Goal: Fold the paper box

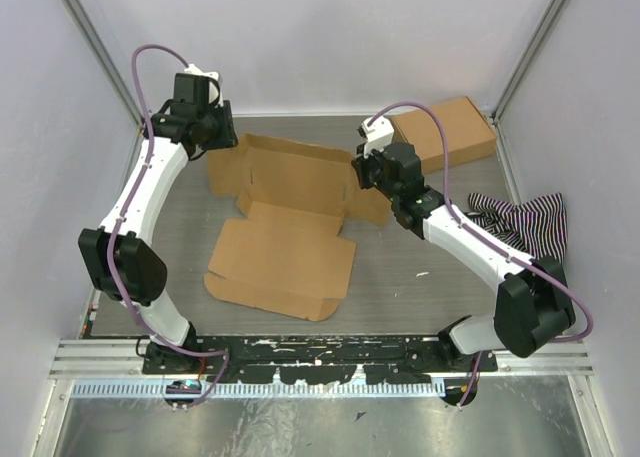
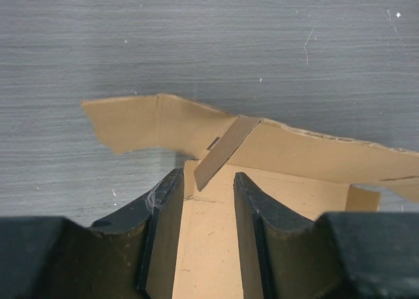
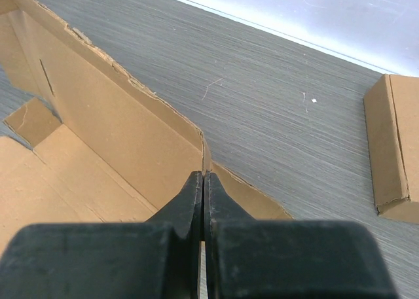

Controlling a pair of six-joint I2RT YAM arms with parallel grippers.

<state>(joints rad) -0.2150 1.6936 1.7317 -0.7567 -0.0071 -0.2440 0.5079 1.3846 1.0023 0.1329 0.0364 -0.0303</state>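
Black fingers (image 3: 190, 201) of the right gripper (image 3: 203, 175) fill the bottom of its wrist view, pressed together and clamped on the top edge of a raised wall of the paper box (image 3: 118, 129); the wall runs away to the left of the fingertips, with a thin slit cut in it; a short flap slopes down to their right; further right of that gripper, well apart from it, a closed flat carton (image 3: 393, 148) lies on the grey table (image 3: 275, 89); the left gripper (image 2: 208, 175) has its fingers spread apart over the floor of the box, gripping nothing; just ahead of its tips a narrow flap leans at a tilt; beyond that a long wall stands, with a rounded tab sticking out to the left; seen from above, the box lies open between the two grippers, its large flat panels spreading back toward the arm bases; a striped cloth (image 1: 530, 222) sits bunched off to the right of the right gripper, beside that arm.
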